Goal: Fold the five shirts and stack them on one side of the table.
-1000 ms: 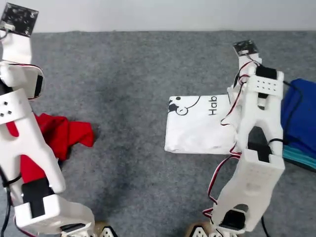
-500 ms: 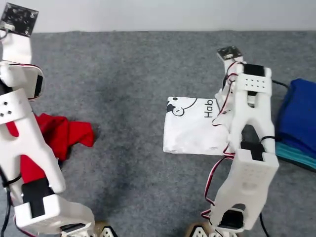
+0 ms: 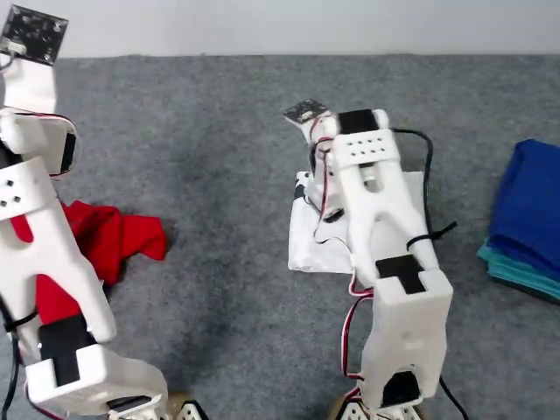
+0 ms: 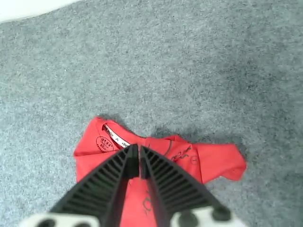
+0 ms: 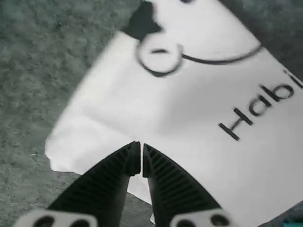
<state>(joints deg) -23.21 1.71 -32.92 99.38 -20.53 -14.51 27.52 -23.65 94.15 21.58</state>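
right wrist view: the right gripper [image 5: 141, 150] is seen with its two ribbed black jaws pressed together, only a thin slit left between the tips, and nothing is pinched between them. it is held over the white shirt [image 5: 189, 118], near one corner of the cloth. the shirt is folded flat into a rectangle and is marked with a black line drawing, a round ring with a dark patch and a long curved stroke, and with black letters further along. a small flap of cloth is seen at the edge beside the jaw tips.

in the high view the white shirt [image 3: 308, 241] is found right of the table's middle, largely covered by the right arm [image 3: 385, 227]. its long axis is laid roughly left to right across the table, as far as can be judged past the arm, with the drawn end turned toward the left.

the left gripper [image 4: 138, 158] is likewise closed tip to tip on nothing and is held above the red shirt [image 4: 213, 161]. that shirt is crumpled and unfolded, its collar label turned up, and one lobe is stretched toward the table's middle. it is seen at the left edge [image 3: 122, 236], partly under the left arm [image 3: 44, 245].

a blue folded stack [image 3: 529, 206] over a teal layer [image 3: 516, 267] is set at the right edge of the grey table [image 3: 210, 131], well apart from the white shirt.
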